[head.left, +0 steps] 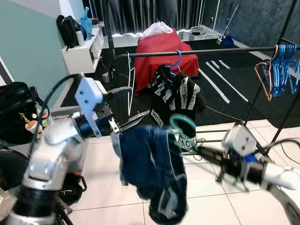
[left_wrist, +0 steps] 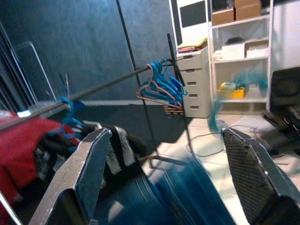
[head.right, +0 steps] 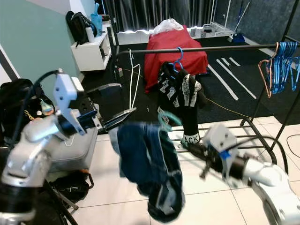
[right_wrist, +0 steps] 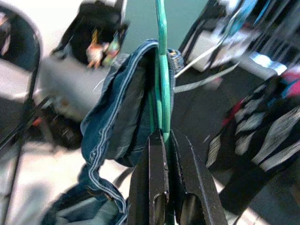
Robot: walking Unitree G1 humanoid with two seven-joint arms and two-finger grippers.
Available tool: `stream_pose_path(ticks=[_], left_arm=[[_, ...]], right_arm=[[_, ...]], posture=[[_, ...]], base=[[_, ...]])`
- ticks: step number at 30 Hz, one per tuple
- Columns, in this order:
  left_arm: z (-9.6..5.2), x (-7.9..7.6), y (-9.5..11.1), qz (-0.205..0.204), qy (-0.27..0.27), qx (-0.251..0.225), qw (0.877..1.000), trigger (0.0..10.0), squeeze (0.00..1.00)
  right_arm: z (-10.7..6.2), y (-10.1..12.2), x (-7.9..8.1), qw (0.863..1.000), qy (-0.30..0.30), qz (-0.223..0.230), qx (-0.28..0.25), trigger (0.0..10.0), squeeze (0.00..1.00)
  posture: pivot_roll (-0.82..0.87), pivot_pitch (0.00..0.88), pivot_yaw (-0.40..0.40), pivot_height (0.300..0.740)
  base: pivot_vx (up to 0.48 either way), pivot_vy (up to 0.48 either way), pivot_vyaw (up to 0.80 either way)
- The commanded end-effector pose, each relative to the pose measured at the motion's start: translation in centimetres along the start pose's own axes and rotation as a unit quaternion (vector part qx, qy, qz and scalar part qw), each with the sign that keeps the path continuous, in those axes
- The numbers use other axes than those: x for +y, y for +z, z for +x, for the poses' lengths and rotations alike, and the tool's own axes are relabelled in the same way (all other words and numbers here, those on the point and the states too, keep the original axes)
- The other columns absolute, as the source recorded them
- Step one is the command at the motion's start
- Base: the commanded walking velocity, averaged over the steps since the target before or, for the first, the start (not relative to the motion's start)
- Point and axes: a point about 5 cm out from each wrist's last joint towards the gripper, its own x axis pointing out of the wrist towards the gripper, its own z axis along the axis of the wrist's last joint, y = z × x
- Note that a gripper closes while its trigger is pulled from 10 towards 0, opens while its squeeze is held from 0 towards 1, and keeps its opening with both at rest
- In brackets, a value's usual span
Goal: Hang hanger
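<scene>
Right wrist view shows the right claw pressed together on the lower part of a teal hanger, with dark blue jeans draped over it. From the head cameras, that hanger with the jeans hangs in mid-air between the two arms, in front of a black clothes rail and below its bar. The left claw is spread wide, its fingers apart above the jeans' upper edge; whether they touch the fabric cannot be told.

On the rail a blue hanger carries a black-and-white garment printed with lettering; only fragments read clearly, such as "ACK" near its hem. At the rail's right end hangs a bunch of empty blue and pink hangers. Behind the rail stands a bed with a red cover. A white shelf on the left holds a black bag. The floor is pale tile.
</scene>
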Motion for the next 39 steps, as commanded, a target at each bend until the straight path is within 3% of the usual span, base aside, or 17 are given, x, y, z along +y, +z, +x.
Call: stream_pose_path(ticks=[1, 2, 3, 5, 6, 7, 8, 12, 17, 21, 31, 33, 37, 38, 39], left_arm=[[-0.3, 0.3, 0.1, -0.016, 0.021, -0.006, 1.0, 10.0, 0.83], [-0.4, 0.1, -0.3, -0.057, 0.044, -0.018, 0.997, 10.0, 0.0], [-0.4, -0.5, -0.8, -0.095, 0.056, -0.024, 0.994, 10.0, 0.0], [-0.4, -0.5, -0.8, -0.095, 0.056, -0.024, 0.994, 10.0, 0.0], [-0.3, -1.3, -1.4, -0.128, 0.061, -0.023, 0.99, 10.0, 0.0], [-0.3, -1.3, -1.4, -0.128, 0.061, -0.023, 0.99, 10.0, 0.0], [-0.1, -2.1, -2.1, -0.154, 0.064, -0.019, 0.986, 10.0, 0.0], [0.3, -3.2, -2.9, -0.177, 0.069, -0.013, 0.982, 10.0, 0.0], [1.1, -4.0, -3.4, -0.178, 0.081, -0.014, 0.981, 10.0, 0.0], [3.0, -4.6, -2.4, -0.138, 0.113, -0.022, 0.984, 10.0, 0.0], [3.8, -5.1, -1.6, -0.097, 0.133, -0.016, 0.986, 10.0, 0.0], [3.6, -4.6, -2.1, -0.034, 0.156, 0.014, 0.987, 10.0, 0.0], [3.5, -4.1, -2.7, 0.004, 0.179, 0.036, 0.983, 10.0, 0.0], [3.5, -4.0, -2.9, 0.011, 0.185, 0.042, 0.982, 2.6, 0.0], [3.6, -3.9, -3.1, 0.017, 0.193, 0.047, 0.98, 0.0, 0.0]], right_arm=[[0.0, 1.2, -0.5, 0.999, -0.018, -0.007, -0.045, 0.0, 0.0], [0.1, 2.2, -1.1, 0.996, -0.036, -0.002, -0.078, 0.0, 0.0], [0.3, 3.1, -1.6, 0.992, -0.048, 0.011, -0.117, 0.0, 0.0], [0.3, 3.1, -1.6, 0.992, -0.048, 0.011, -0.117, 0.0, 0.0], [0.4, 4.1, -1.9, 0.985, -0.052, 0.029, -0.16, 0.0, 0.0], [0.4, 4.1, -1.9, 0.985, -0.052, 0.029, -0.16, 0.0, 0.0], [0.6, 4.9, -1.9, 0.978, -0.044, 0.051, -0.2, 0.0, 0.0], [0.8, 5.6, -1.7, 0.968, -0.028, 0.075, -0.237, 0.0, 0.0], [1.1, 5.6, -1.2, 0.967, -0.015, 0.082, -0.241, 0.0, 0.0], [1.7, 5.4, -0.8, 0.968, -0.011, 0.082, -0.235, 0.0, 0.0], [2.1, 5.7, -0.6, 0.966, 0.001, 0.091, -0.244, 0.0, 0.0], [2.5, 6.1, 0.1, 0.961, 0.023, 0.102, -0.257, 0.0, 0.0], [2.7, 6.6, 0.8, 0.957, 0.041, 0.108, -0.267, 0.0, 0.0], [2.7, 6.7, 0.9, 0.955, 0.047, 0.11, -0.27, 0.0, 0.0], [2.7, 6.9, 1.1, 0.954, 0.053, 0.112, -0.274, 0.0, 0.0]], posture=[[-0.16, 0.0, 0.057, 0.74], [-0.15, 0.0, 0.055, 0.74], [-0.15, 0.0, 0.055, 0.74], [-0.15, 0.0, 0.055, 0.74], [-0.15, 0.0, 0.052, 0.74], [-0.15, 0.0, 0.052, 0.74], [-0.14, 0.0, 0.047, 0.74], [-0.14, 0.0, 0.045, 0.74], [-0.14, 0.0, 0.046, 0.74], [-0.14, 0.0, 0.048, 0.74], [-0.14, 0.0, 0.046, 0.74], [-0.14, 0.0, 0.05, 0.74], [-0.14, 0.0, 0.051, 0.74], [-0.15, 0.0, 0.052, 0.74], [-0.15, 0.0, 0.052, 0.74]], base=[[0.0, 0.0, 0.0], [0.0, 0.0, 0.0], [0.0, 0.0, 0.0], [0.0, 0.0, 0.0], [0.0, 0.0, 0.0], [0.0, 0.0, 0.0], [0.0, 0.0, 0.0], [0.0, 0.0, 0.0], [0.0, 0.0, 0.0], [0.0, 0.0, 0.0], [0.0, 0.0, 0.0], [0.0, 0.0, 0.0], [0.0, 0.0, 0.0], [0.0, 0.0, 0.0], [0.0, 0.0, 0.0]])
